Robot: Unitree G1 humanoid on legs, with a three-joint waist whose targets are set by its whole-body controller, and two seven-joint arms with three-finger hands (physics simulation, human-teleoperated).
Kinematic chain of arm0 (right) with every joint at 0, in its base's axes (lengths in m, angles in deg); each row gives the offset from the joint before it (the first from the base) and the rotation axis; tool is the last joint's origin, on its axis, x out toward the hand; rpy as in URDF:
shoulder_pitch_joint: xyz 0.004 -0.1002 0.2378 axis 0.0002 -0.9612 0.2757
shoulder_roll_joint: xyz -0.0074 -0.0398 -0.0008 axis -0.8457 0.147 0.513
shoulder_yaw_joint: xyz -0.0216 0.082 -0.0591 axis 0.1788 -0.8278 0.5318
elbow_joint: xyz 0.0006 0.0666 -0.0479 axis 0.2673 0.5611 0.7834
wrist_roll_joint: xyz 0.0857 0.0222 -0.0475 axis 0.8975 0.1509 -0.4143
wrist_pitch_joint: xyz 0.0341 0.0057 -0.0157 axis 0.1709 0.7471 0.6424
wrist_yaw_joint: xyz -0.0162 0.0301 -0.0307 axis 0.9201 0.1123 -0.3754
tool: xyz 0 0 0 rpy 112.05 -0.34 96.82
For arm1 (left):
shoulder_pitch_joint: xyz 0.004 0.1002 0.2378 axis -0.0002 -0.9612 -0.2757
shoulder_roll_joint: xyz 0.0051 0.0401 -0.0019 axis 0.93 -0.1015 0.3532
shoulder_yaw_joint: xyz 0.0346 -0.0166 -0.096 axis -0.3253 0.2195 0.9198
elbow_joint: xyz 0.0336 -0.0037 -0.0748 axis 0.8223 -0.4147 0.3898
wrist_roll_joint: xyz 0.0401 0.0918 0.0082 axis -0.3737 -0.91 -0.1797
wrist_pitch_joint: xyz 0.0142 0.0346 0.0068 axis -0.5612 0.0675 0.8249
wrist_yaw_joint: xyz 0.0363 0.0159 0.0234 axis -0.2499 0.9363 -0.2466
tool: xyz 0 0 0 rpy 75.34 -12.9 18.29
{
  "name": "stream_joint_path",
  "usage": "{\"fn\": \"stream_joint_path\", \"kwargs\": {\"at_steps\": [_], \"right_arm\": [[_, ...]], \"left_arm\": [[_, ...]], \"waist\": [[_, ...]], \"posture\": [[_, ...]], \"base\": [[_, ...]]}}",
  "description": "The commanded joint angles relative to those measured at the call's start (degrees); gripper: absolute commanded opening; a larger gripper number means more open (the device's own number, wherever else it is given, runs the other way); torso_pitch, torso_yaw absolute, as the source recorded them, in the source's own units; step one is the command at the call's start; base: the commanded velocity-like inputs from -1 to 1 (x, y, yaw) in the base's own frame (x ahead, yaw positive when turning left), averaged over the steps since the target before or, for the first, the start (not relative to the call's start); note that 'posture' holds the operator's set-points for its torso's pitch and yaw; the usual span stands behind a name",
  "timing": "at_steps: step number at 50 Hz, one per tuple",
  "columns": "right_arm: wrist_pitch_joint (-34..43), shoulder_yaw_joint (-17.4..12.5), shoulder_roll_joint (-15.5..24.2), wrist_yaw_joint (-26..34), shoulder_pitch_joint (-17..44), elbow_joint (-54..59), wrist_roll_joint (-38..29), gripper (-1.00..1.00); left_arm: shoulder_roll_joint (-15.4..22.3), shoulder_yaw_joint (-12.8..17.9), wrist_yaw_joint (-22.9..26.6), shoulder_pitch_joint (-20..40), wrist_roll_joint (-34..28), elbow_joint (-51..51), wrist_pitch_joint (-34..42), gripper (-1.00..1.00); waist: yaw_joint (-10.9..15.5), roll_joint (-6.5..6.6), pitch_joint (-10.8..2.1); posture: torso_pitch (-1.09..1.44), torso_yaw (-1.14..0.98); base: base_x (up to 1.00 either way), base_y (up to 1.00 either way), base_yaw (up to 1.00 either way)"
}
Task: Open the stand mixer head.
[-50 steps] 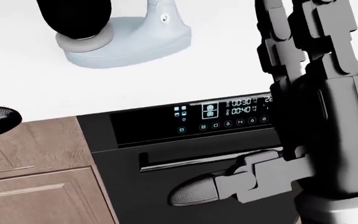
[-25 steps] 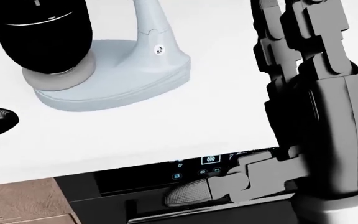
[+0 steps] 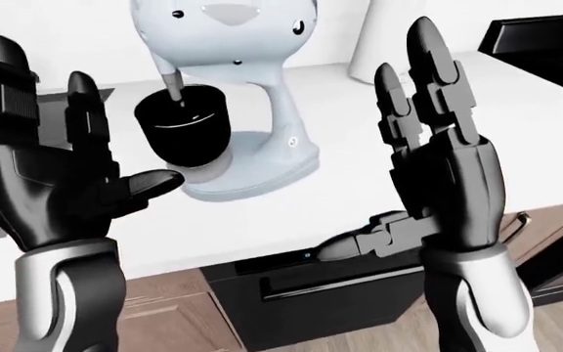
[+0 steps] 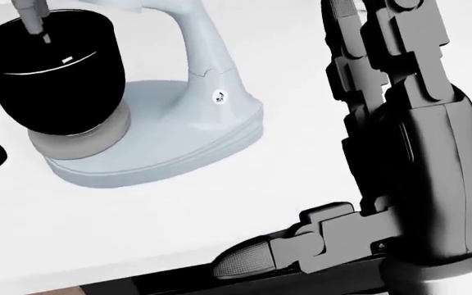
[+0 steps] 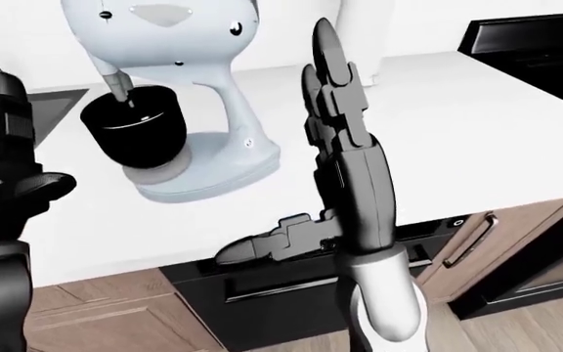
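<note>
The pale blue stand mixer stands on the white counter. Its head is at the top of the left-eye view, lowered, with the beater shaft reaching into the black bowl. The head view shows the bowl, neck and base. My left hand is open, fingers upright, to the left of the bowl and apart from it. My right hand is open with its fingers upright, to the right of the mixer and clear of it. Neither hand holds anything.
A black appliance with a handle sits under the counter, with wooden cabinets beside it. A black stove is at the top right. A sink lies at the left. A white cylinder stands behind the mixer.
The head view has shifted upward: the mixer slid down and grew in the picture, and the appliance's lit panel left the bottom. The hands kept their places in view.
</note>
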Motion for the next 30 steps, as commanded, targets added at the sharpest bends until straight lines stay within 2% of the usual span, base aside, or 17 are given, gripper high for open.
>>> {"fn": "stream_joint_path", "kwargs": {"at_steps": [1,6,13,18,21,24,26,30], "right_arm": [[-1.5,-0.2,-0.1,-0.4,1.2,-1.5,0.1,1.00],[-1.7,-0.4,-0.1,-0.8,0.8,-1.0,0.7,1.00],[-0.4,-1.0,-0.2,-1.4,0.6,0.2,2.9,1.00],[3.9,0.5,0.7,0.7,1.8,1.7,1.7,1.00],[11.4,-0.2,0.3,2.9,2.7,2.8,3.8,1.00],[11.1,0.9,1.8,5.2,2.5,3.8,2.8,1.00],[15.2,0.2,0.9,5.9,2.9,3.9,4.3,1.00],[17.4,0.8,1.4,7.2,2.9,5.6,3.2,1.00]], "left_arm": [[0.6,0.5,0.3,1.1,0.2,1.8,-1.4,1.00],[0.5,0.3,0.4,1.0,0.1,1.5,-1.8,1.00],[0.3,0.0,0.6,1.3,-0.7,0.5,-2.2,1.00],[0.5,0.5,0.2,1.4,0.4,0.2,-2.7,1.00],[0.7,0.5,-0.1,1.6,0.7,-0.1,-2.9,1.00],[0.8,0.4,-0.1,1.7,0.7,-0.2,-3.0,1.00],[0.9,0.2,-0.2,1.9,0.6,-0.2,-2.9,1.00],[0.9,0.3,-0.3,2.0,0.6,-0.2,-2.8,1.00]], "waist": [[0.0,0.17,-1.37],[0.0,0.11,-2.93],[0.0,0.08,-5.77],[0.1,0.06,-7.49],[0.1,0.08,-8.17],[0.2,0.02,-8.68],[0.3,0.05,-8.92],[0.5,0.08,-9.14]], "posture": [[-0.06,0.00],[-0.11,0.00],[-0.18,0.00],[-0.19,0.00],[-0.19,0.00],[-0.19,0.00],[-0.19,0.00],[-0.19,0.00]], "base": [[0.00,0.00,0.00],[0.00,0.00,0.00],[0.00,0.00,0.00],[0.00,0.00,0.00],[0.00,0.00,0.00],[0.00,0.00,0.00],[0.00,0.00,0.00],[0.00,0.00,0.00]]}}
